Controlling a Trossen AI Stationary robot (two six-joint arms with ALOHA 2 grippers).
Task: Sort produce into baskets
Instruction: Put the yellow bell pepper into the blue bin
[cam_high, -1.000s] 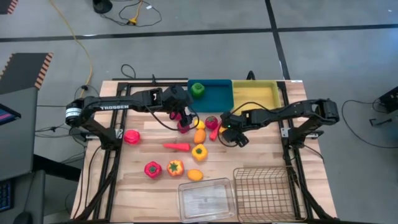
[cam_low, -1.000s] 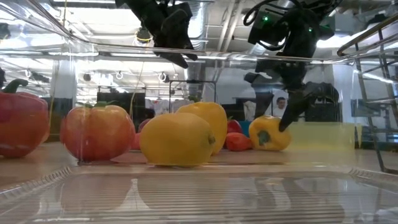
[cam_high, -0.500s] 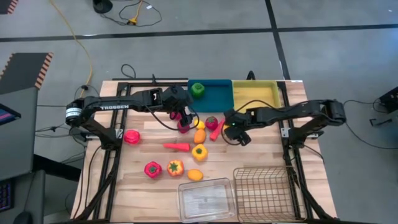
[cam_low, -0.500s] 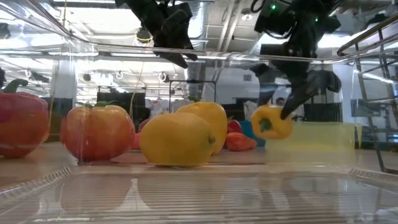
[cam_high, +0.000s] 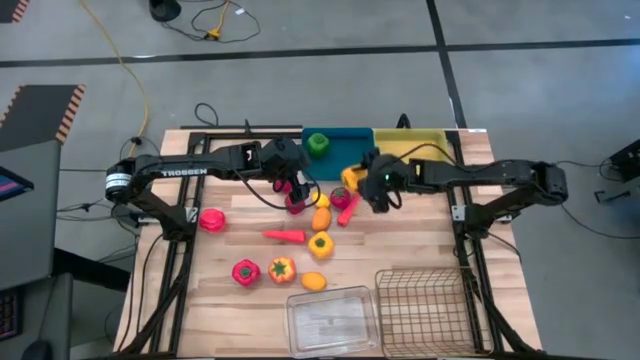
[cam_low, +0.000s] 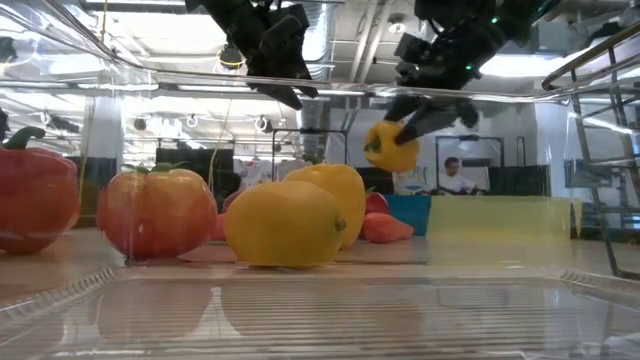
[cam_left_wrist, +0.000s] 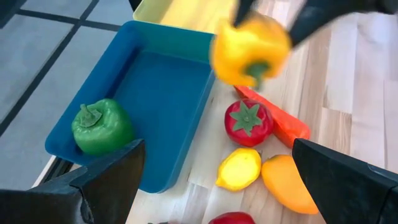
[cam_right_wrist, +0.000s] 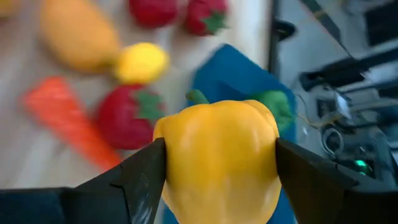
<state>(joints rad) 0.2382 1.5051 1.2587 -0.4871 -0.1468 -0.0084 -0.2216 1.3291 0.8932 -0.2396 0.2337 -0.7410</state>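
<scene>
yellow pepper (cam_high: 351, 178) clamped in right gripper (cam_high: 362, 181), above blue tray (cam_high: 340, 142) edge

Tally, table top: 4 containers, 14 produce pieces.
Containers: blue tray (cam_high: 347, 156), yellow tray (cam_high: 416, 155), clear bin (cam_high: 332, 318), wire basket (cam_high: 420, 310). Peppers, 6: green pepper (cam_high: 318, 143), two red peppers (cam_high: 246, 272), orange pepper (cam_high: 281, 268), lifted yellow pepper (cam_high: 350, 178), tabletop yellow pepper (cam_high: 320, 244). Carrots (cam_high: 285, 236) (cam_high: 347, 212), 2. Other rounded pieces, 6 (kinds unclear from above).

Wooden table (cam_high: 420, 245) lies beneath the right pincer (cam_high: 362, 180). Yellow cable (cam_high: 130, 75) crosses grey floor (cam_high: 520, 100) well left of it. Person (cam_low: 452, 176) seated in the room behind.
</scene>
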